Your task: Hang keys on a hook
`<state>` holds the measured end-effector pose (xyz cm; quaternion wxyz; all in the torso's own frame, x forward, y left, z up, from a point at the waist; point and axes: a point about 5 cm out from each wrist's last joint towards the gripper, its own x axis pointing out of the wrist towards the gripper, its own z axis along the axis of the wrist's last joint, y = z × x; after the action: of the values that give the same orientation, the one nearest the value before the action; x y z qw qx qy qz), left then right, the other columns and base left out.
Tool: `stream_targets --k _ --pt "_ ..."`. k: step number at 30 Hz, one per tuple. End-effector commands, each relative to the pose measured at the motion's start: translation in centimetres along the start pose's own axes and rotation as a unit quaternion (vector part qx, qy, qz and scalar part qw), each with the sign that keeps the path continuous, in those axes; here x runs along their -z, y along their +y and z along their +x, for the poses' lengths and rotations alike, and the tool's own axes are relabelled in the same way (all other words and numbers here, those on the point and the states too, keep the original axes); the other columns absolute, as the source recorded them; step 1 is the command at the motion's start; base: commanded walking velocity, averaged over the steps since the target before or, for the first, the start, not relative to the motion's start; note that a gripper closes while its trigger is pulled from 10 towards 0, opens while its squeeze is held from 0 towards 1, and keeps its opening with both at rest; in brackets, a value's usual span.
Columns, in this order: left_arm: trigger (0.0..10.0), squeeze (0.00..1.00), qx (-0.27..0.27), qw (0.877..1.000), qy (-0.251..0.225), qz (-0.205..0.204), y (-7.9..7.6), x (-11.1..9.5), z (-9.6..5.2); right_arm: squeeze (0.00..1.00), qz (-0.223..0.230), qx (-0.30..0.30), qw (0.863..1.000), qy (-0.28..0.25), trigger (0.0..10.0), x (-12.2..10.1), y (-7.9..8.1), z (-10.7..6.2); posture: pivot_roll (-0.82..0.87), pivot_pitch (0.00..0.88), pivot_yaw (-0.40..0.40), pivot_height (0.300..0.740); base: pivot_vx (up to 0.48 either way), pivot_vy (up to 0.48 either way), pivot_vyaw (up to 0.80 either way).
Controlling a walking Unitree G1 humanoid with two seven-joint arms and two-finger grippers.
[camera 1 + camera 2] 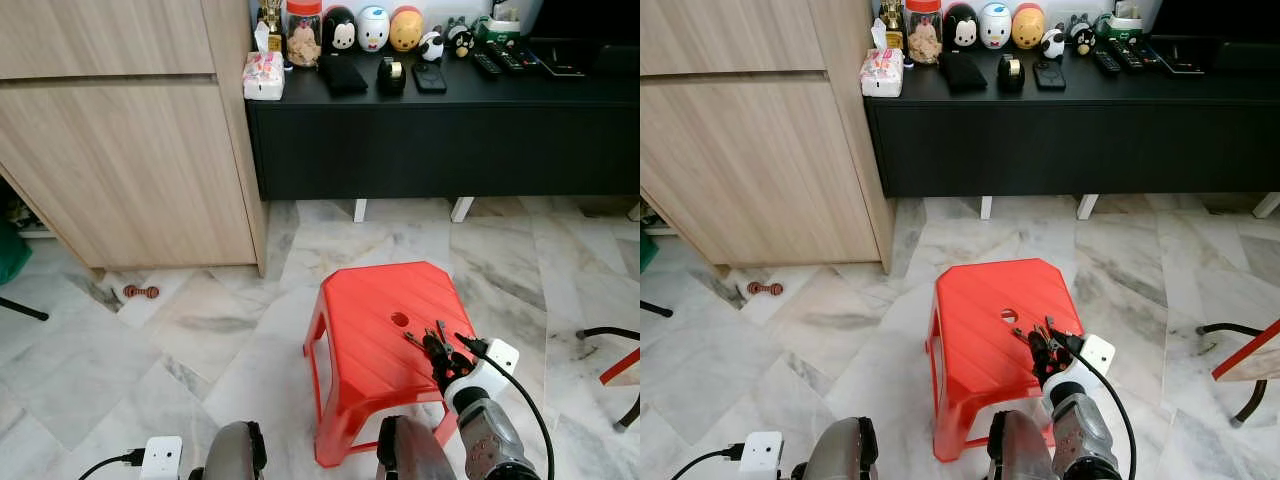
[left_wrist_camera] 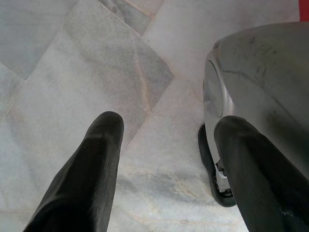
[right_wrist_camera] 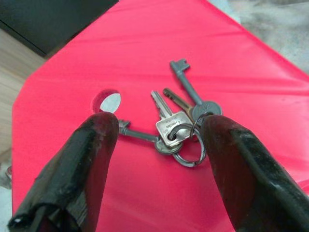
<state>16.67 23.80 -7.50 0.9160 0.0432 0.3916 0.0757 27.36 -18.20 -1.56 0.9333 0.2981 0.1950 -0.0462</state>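
Note:
A bunch of keys (image 3: 181,123) on a ring lies flat on the red plastic stool (image 1: 370,310), close to the round hole (image 3: 110,101) in its top. My right gripper (image 3: 159,126) is open and straddles the bunch, one black finger on each side, apart from the metal. From the head, that gripper (image 1: 440,352) sits over the stool's front right part with the keys (image 1: 425,340) at its tips. My left gripper (image 2: 169,121) hangs open over the marble floor beside my own silver body.
A black low console (image 1: 440,140) with toys, jars and remotes stands behind the stool. A wooden cabinet (image 1: 130,160) is at the left. A small bone-shaped toy (image 1: 141,292) lies on the floor. Dark chair legs (image 1: 610,335) reach in at the right.

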Motion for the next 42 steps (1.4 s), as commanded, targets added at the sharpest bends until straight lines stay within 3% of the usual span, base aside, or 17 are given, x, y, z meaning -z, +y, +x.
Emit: stream_targets --k 1,28,29,30,31,33,34,36,37,38,39,42 --pt "10.0 0.0 -0.001 1.0 0.016 0.006 0.0 0.7 -0.2 0.0 0.003 0.013 1.0 0.012 10.0 0.3 -0.4 -0.1 0.08 0.101 -0.053 0.596 0.0 0.0 0.0" --pt "10.0 0.0 -0.002 0.999 0.023 0.025 0.2 1.0 -0.3 0.0 0.006 0.049 0.998 0.033 10.0 1.2 -1.3 -0.6 0.09 0.106 -0.051 0.596 0.0 0.0 0.0" --pt "10.0 0.0 -0.002 0.999 0.023 0.025 0.2 1.0 -0.3 0.0 0.005 0.049 0.998 0.034 8.3 1.2 -1.3 -0.6 0.09 0.106 -0.051 0.596 0.0 0.0 0.0" --pt "10.0 0.0 -0.002 0.999 0.023 0.025 0.2 1.0 -0.3 0.0 0.005 0.049 0.998 0.034 8.3 1.2 -1.3 -0.6 0.09 0.106 -0.051 0.596 0.0 0.0 0.0" --pt "10.0 0.0 -0.002 0.999 0.023 0.026 0.2 1.0 -0.3 0.0 0.004 0.049 0.998 0.034 6.4 1.2 -1.3 -0.5 0.09 0.106 -0.05 0.596 0.0 0.0 0.0" --pt "10.0 0.0 -0.002 0.999 0.024 0.028 0.3 1.0 -0.3 0.0 0.003 0.05 0.998 0.034 4.5 1.1 -1.3 -0.5 0.09 0.107 -0.049 0.596 0.0 0.0 0.0" --pt "10.0 0.0 -0.002 0.999 0.025 0.028 0.3 1.1 -0.3 0.0 0.002 0.05 0.998 0.035 0.0 1.1 -1.3 -0.5 0.09 0.107 -0.048 0.596 0.0 0.0 0.0" --pt "10.0 0.0 -0.002 0.999 0.025 0.029 0.3 1.1 -0.3 0.0 0.001 0.05 0.998 0.035 0.0 1.1 -1.3 -0.5 0.09 0.107 -0.048 0.596 0.0 0.0 0.0" --pt "10.0 0.0 -0.002 0.999 0.026 0.031 0.3 1.1 -0.3 0.0 0.002 0.055 0.998 0.035 3.5 1.1 -1.4 -0.5 0.09 0.107 -0.046 0.596 0.0 0.0 0.0" --pt "10.0 0.0 -0.002 0.999 0.026 0.031 0.3 1.1 -0.3 0.0 0.002 0.058 0.998 0.035 3.5 1.1 -1.5 -0.5 0.09 0.107 -0.046 0.596 0.0 0.0 0.0" --pt "10.0 0.0 -0.002 0.999 0.027 0.032 0.3 1.1 -0.3 0.0 0.002 0.059 0.998 0.036 10.0 1.1 -1.5 -0.5 0.09 0.106 -0.046 0.596 0.0 0.0 0.0" --pt "10.0 0.0 -0.003 0.999 0.027 0.033 0.4 1.1 -0.3 0.0 0.002 0.059 0.998 0.036 10.0 1.1 -1.5 -0.5 0.09 0.107 -0.046 0.596 0.0 0.0 0.0"
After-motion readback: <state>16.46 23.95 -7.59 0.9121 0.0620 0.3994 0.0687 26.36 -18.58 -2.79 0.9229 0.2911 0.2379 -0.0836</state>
